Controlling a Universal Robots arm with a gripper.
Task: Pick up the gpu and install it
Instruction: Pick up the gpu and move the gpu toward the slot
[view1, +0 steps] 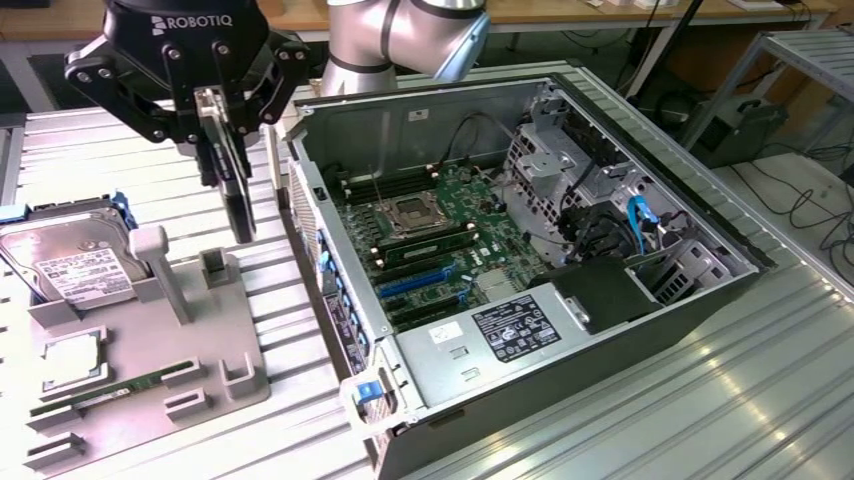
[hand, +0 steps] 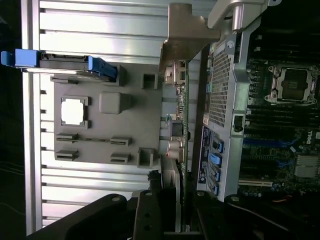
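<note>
My gripper (view1: 222, 150) hangs over the table at the exterior view's left, shut on the gpu (view1: 239, 200). The card points straight down and looks thin and dark, seen edge-on. Its lower end is well above the table, just beside the open computer case (view1: 534, 250). In the wrist view the gpu (hand: 179, 130) runs away from my gripper (hand: 176, 202) as a thin green strip, ending in its silver bracket (hand: 186, 35). It lies between the fixture plate (hand: 100, 125) and the case wall (hand: 220, 100).
On the fixture plate a silver hard drive (view1: 67, 260) stands in a blue carrier, with a processor chip (view1: 74, 360) and a narrow RAM stick (view1: 107, 395) nearer the front. Inside the case the motherboard (view1: 427, 230) shows blue slots (view1: 414, 285) and a silver-grey power supply (view1: 601, 290).
</note>
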